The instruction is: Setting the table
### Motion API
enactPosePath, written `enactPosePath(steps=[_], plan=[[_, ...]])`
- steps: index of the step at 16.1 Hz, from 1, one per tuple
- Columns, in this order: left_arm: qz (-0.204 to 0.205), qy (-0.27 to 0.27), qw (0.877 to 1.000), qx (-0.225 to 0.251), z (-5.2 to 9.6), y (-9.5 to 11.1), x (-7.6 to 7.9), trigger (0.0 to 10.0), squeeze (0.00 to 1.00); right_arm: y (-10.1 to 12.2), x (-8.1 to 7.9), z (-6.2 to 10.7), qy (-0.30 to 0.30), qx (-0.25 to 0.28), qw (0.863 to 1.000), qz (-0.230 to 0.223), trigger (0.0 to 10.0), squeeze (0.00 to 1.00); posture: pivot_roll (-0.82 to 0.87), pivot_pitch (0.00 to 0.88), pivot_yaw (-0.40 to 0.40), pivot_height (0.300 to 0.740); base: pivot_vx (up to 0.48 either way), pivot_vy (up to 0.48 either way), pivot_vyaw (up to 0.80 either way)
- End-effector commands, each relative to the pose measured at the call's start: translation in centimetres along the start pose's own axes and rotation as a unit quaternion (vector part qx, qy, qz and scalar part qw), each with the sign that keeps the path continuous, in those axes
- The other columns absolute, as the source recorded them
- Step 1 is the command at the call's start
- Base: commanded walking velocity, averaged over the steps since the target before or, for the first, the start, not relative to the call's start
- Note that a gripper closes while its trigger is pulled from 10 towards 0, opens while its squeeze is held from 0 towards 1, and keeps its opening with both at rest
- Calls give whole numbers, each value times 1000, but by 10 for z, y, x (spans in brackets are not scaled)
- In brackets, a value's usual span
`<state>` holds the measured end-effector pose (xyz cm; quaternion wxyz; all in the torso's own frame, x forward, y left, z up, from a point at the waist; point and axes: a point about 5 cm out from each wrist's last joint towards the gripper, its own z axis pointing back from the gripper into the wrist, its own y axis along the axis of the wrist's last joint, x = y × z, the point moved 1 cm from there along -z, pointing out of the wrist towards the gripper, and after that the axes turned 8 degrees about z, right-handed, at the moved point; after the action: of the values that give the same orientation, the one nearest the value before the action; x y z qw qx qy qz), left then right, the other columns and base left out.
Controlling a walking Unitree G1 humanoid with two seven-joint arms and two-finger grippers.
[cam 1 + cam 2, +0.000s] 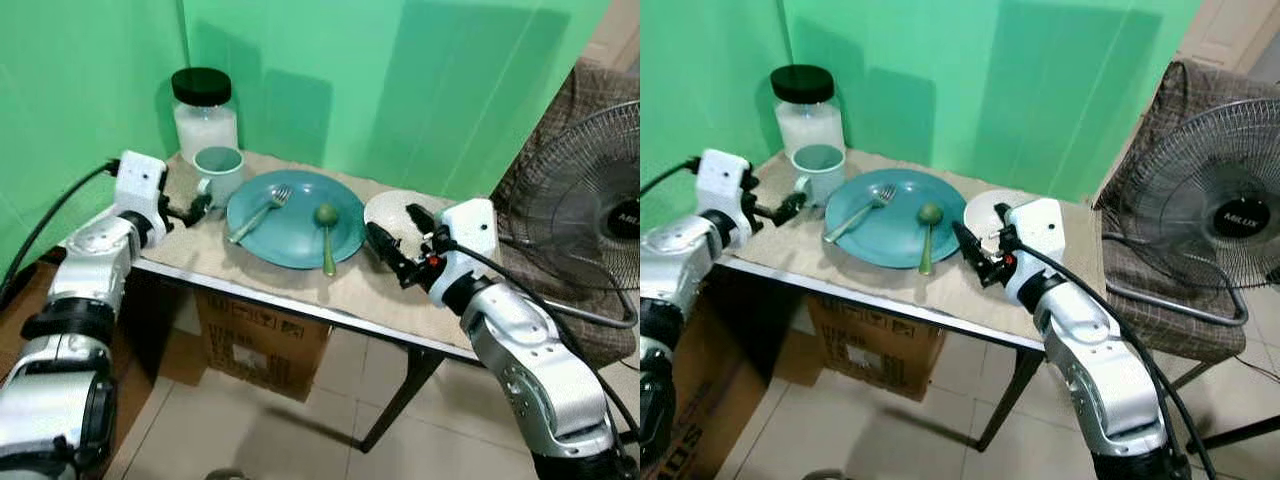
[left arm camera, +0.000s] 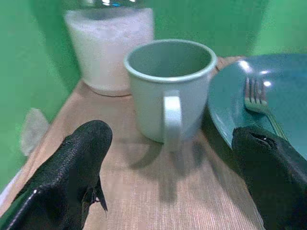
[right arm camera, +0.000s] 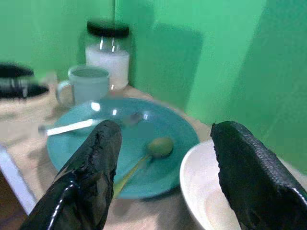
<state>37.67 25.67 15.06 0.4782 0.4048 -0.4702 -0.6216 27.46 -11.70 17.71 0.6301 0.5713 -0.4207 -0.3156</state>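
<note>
green walls (image 1: pixel 420 90), tiled floor (image 1: pixel 250 430), standing fan (image 1: pixel 1210 210).

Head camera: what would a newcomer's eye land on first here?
The teal plate at the table's middle, with a fork and a green spoon lying on it. The left gripper is open before the pale green mug at the plate's left, and the right gripper is open at the white bowl on its right.
</note>
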Motion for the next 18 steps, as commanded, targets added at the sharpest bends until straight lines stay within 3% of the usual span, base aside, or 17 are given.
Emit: enactPosePath(steps=[1,4,8,16,17,18], plan=[[-17,-21,1000,7,-5,8,5,10000,0,10,8,5,-19,24,1000,1,10000,0,-14,0,-131,740,0,0,0],[-26,-11,1000,7,-7,9,1,10000,0,14,2,13,-2,36,999,-4,10000,0,-36,4,-125,740,0,0,0],[-32,7,999,-8,-7,10,-7,10000,0,9,-17,29,109,0,994,-13,10000,0,-62,38,-104,740,0,0,0],[-27,5,1000,-12,-8,12,-8,9804,0,14,-18,49,129,-9,992,-6,10000,0,-94,112,-80,740,0,0,0],[-28,14,999,-14,-7,11,-10,8039,0,14,-19,51,129,-10,992,-6,10000,0,-95,117,-80,740,0,0,0],[-28,24,999,-15,-6,11,-13,5490,0,14,-20,54,130,-11,991,-8,10000,0,-96,129,-81,740,0,0,0]])
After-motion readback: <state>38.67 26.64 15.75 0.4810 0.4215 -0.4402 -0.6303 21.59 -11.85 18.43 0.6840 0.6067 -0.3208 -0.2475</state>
